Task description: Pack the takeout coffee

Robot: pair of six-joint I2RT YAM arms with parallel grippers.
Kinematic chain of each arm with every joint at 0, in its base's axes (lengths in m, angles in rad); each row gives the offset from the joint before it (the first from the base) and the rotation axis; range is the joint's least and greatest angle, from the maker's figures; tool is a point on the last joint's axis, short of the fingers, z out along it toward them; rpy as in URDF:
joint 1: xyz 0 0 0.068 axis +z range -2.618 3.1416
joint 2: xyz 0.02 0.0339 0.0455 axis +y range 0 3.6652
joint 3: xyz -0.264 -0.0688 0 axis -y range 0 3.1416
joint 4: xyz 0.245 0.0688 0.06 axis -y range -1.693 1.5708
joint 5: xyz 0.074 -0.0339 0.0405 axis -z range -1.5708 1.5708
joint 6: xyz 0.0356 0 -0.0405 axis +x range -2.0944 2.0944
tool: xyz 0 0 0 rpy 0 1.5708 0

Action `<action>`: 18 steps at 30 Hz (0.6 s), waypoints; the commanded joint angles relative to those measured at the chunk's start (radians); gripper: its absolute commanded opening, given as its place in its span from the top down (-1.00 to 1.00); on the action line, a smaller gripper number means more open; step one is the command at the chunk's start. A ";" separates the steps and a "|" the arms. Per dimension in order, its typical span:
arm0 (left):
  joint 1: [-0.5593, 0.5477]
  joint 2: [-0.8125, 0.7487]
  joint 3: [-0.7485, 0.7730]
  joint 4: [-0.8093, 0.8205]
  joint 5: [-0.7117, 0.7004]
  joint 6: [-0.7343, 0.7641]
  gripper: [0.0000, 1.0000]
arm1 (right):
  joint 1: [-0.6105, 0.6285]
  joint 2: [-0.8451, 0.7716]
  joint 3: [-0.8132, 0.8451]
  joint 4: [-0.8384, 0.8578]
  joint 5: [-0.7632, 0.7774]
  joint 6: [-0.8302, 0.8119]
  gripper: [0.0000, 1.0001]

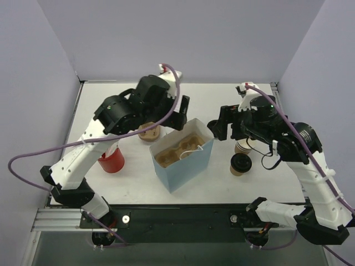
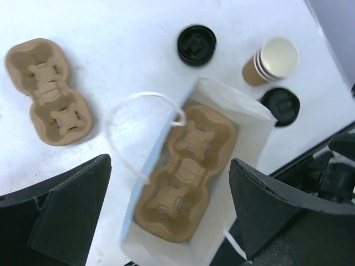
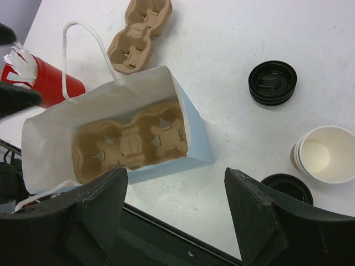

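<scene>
Kraft paper cups (image 3: 320, 156) stand unpacked by the table's (image 3: 233, 33) right edge, tray (image 3: 130, 145) already in bag (image 3: 191, 130); left gripper (image 2: 169, 163) and right gripper (image 3: 175, 174) wide, empty; next: grasp one

trays (image 3: 138, 33) (image 3: 130, 144) 2 | bag (image 3: 192, 141) 1 | red cup (image 3: 49, 84) 1 | lids (image 3: 272, 83) (image 3: 288, 187) 2 | kraft cup stack (image 3: 324, 156) 1

Bright even light; soft shadows; left fingers (image 2: 66, 216) dark, slightly out of focus.
</scene>
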State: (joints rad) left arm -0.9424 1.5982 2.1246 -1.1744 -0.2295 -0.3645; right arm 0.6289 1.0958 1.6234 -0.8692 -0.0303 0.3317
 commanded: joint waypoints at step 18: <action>0.223 -0.474 -0.609 0.133 0.117 -0.312 -0.50 | -0.066 0.421 0.069 0.002 -0.076 -0.128 -0.12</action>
State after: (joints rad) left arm -0.7143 1.1362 1.5730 -1.1038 -0.1520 -0.6514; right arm 0.5392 1.4815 1.7092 -0.8703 -0.1532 0.2047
